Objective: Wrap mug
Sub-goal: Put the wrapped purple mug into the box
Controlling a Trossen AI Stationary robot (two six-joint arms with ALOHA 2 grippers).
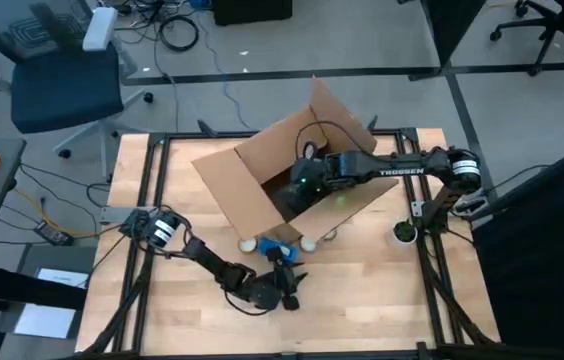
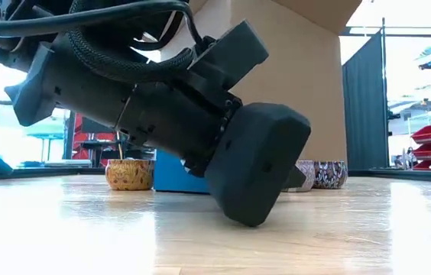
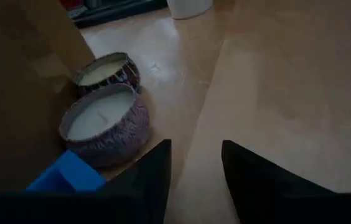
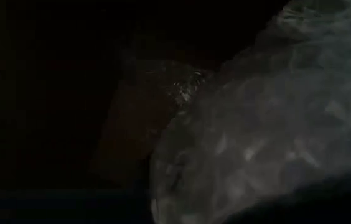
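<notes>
An open cardboard box [image 1: 262, 185] lies on the table's middle. My right gripper [image 1: 307, 180] reaches into it from the right. The right wrist view is dark and shows only crinkled clear wrap [image 4: 275, 124] close up. A small plant in a white pot [image 1: 402, 232] stands upright on the table by the right arm's base, and its lower part shows in the left wrist view [image 3: 189, 6]. My left gripper [image 1: 287, 268] [image 3: 195, 146] is low over the table at the box's near side. It is open with nothing between its fingers, beside a blue block [image 3: 66, 174] and two candle tins [image 3: 104, 121].
The candle tins [image 2: 130, 174] [image 2: 326, 174] and the blue block [image 2: 173, 172] sit against the box's near wall. The box flaps [image 1: 337, 105] stand up at the far side. Bare wood [image 1: 382, 300] lies at the table's near right. An office chair [image 1: 67, 80] stands beyond the far left.
</notes>
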